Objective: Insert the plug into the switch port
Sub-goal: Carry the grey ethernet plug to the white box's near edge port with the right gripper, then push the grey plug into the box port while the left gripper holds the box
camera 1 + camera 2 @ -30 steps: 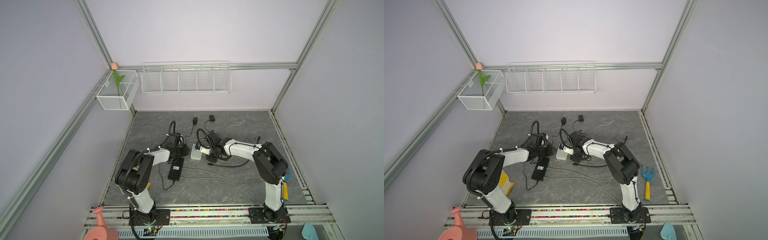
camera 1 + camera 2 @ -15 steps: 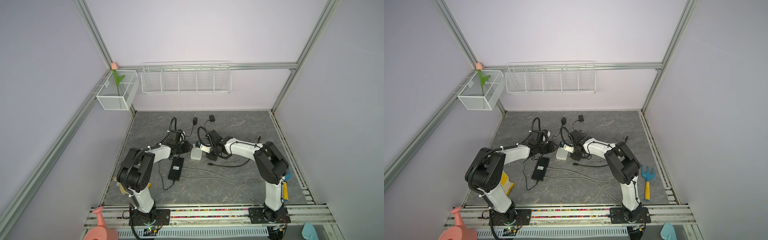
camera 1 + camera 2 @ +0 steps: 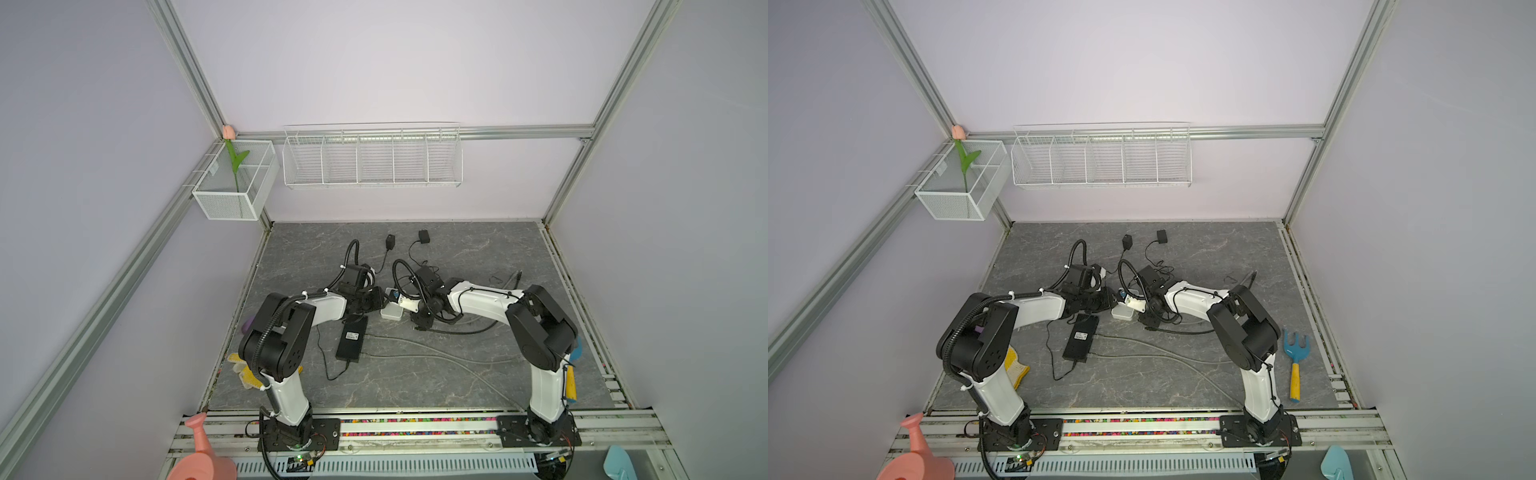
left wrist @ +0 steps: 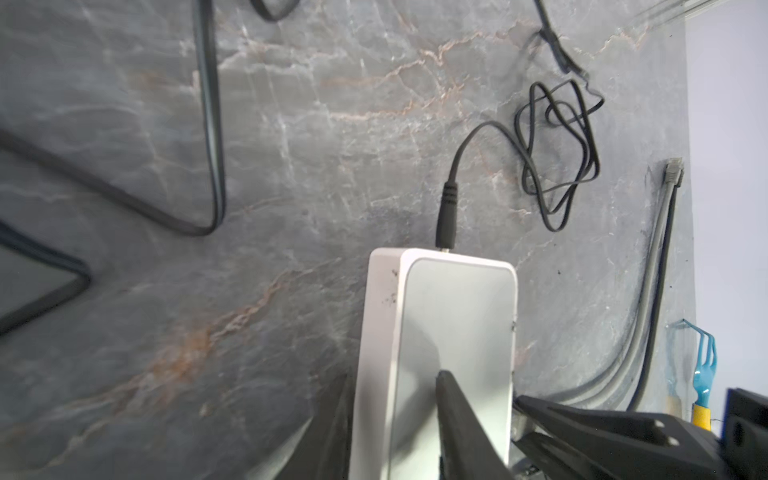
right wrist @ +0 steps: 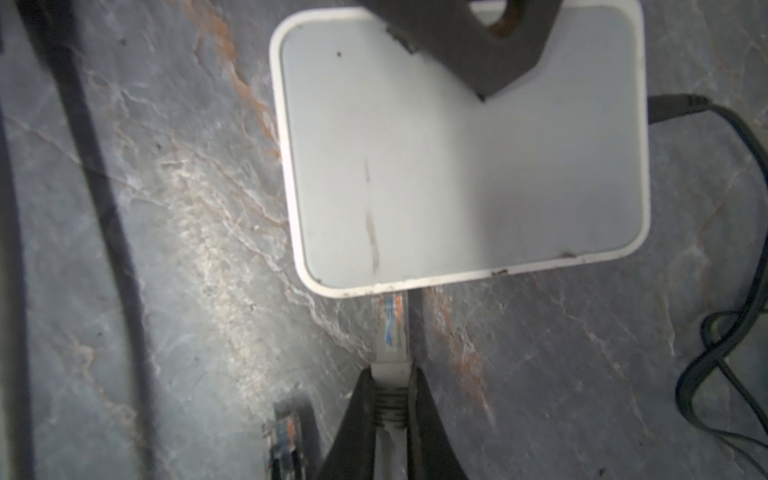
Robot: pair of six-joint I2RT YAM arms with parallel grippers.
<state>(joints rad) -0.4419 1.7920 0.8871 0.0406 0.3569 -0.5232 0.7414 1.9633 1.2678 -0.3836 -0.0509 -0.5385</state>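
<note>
Left gripper (image 4: 395, 376) has travelled rightward over the last second, closing up to the white rounded plastic switch box (image 3: 392, 312). The right arm sits about where it did.

Left side: black rectangular power brick (image 3: 352, 337) lies flat, just left of the box. In the left wrist view one black finger (image 4: 457, 415) lies on the box's pale top face. The other stands just beside its long side wall. Jaws a narrow way apart; whether they pinch the box, cannot tell. The right wrist view also shows a finger over the top face.

Centre: the box lies flat on the grey marbled tabletop (image 3: 374, 399), between the two grippers. A black round power plug (image 4: 448, 216) sits in one short side.

Right side: right gripper (image 5: 390, 376) is clamped on the ribbed boot of the grey flat network cable (image 5: 386, 453). The clear plastic network plug (image 5: 390, 324) projects from the fingers, its tip at the box's edge nearest that gripper. Port hidden under the rim, so depth of entry cannot be read. A loose clear plug (image 5: 286, 432) lies on the table beside these fingers.

Far right, well apart: blue plastic hand rake (image 3: 1295, 361), yellow handle.
</note>
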